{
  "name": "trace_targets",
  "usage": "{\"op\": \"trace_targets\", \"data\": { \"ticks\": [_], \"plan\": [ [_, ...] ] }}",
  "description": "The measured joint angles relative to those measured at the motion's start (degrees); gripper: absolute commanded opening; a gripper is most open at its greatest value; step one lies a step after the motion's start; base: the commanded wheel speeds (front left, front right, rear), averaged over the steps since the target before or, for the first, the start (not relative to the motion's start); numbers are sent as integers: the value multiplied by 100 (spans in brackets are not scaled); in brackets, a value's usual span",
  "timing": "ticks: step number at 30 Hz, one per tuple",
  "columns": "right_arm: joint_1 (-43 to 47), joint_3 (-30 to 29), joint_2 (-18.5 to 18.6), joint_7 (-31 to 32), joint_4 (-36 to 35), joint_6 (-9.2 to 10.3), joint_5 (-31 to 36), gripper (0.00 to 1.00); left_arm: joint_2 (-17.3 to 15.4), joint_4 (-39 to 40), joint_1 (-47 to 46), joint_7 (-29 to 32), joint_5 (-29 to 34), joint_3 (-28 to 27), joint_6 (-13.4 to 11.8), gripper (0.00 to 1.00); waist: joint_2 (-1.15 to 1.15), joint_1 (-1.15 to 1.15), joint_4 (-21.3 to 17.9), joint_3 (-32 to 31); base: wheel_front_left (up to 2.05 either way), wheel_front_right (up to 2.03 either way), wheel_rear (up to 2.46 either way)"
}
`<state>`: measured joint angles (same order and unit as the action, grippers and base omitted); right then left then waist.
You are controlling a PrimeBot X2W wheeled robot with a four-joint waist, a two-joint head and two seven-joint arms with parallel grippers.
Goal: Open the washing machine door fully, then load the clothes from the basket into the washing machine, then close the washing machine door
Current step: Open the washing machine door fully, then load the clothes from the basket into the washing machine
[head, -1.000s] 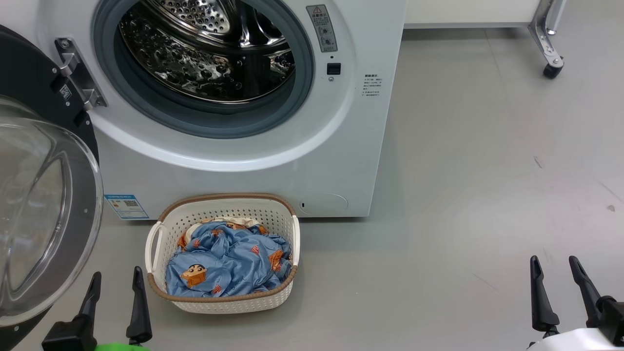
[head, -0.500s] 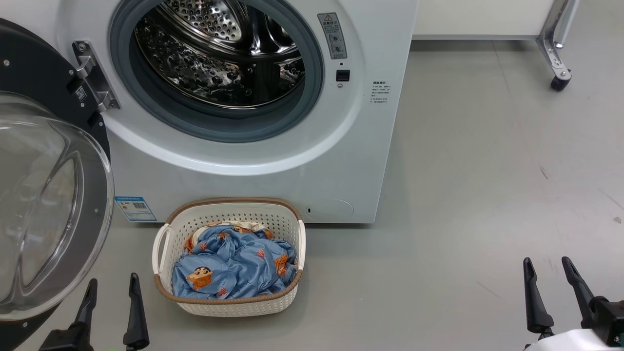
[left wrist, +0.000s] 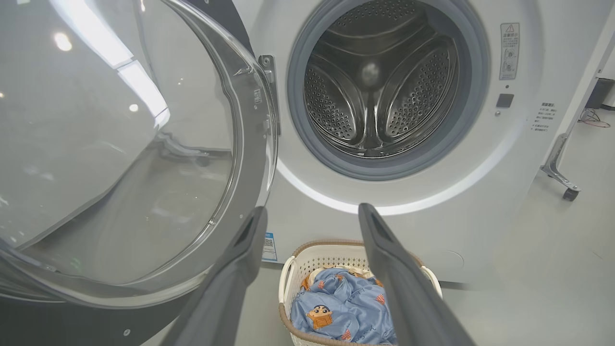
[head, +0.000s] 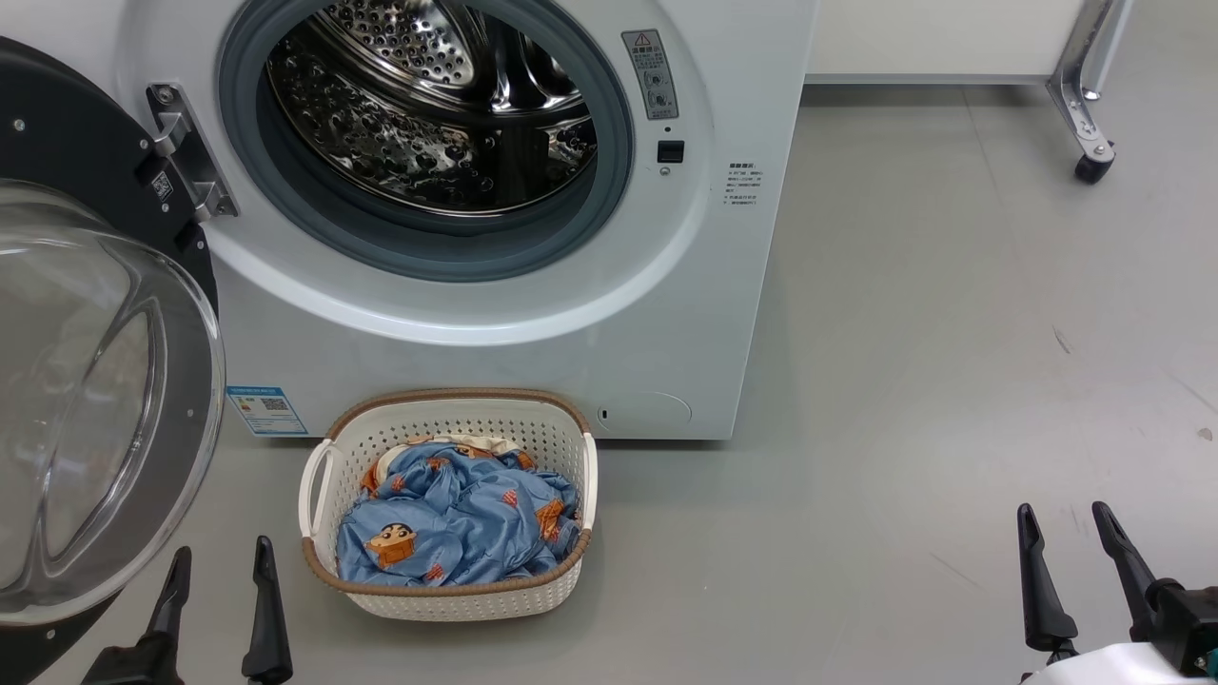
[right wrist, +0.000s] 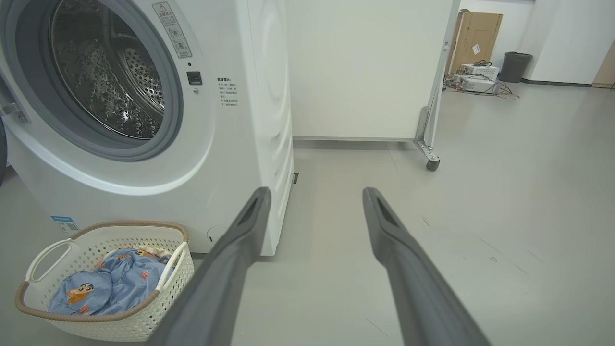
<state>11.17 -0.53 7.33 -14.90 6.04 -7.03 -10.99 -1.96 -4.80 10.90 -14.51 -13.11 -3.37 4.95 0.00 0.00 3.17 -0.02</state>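
The white washing machine [head: 495, 314] stands with its steel drum [head: 428, 114] exposed. Its washing machine door [head: 86, 381] hangs swung out to the left on a metal hinge [head: 186, 152]; black rim and clear glass bowl show. On the floor in front sits the cream basket [head: 447, 595], holding the blue clothes [head: 447, 523] with cartoon prints. My left gripper [head: 219, 557] is open at the lower left, just left of the basket and below the door. My right gripper [head: 1064, 514] is open at the lower right, far from the basket, over bare floor. Both grippers are empty.
A metal caster leg [head: 1085, 105] of a white panel stands at the back right. In the right wrist view a cardboard box [right wrist: 478, 33], a grey bin [right wrist: 515, 65] and cables lie far off. Grey floor [head: 952, 362] stretches to the right of the machine.
The whole head view has shifted, so the camera moved; machine and basket sit slightly lower and to the right in it. Both grippers sit a little lower in the view, still open.
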Motion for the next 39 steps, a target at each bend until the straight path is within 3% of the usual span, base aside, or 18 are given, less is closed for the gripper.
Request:
{"op": "trace_targets", "data": {
  "ticks": [22,39],
  "plan": [
    [1,9,-3,0,-1,0,-2,100,-3,-4,96,0,48,70,0,98,0,0,-26,49,8,-8,0],
    [1,4,-4,0,-1,0,-7,100,-5,-5,97,0,42,73,-48,100,0,0,-36,101,69,-69,0]
  ]
}}
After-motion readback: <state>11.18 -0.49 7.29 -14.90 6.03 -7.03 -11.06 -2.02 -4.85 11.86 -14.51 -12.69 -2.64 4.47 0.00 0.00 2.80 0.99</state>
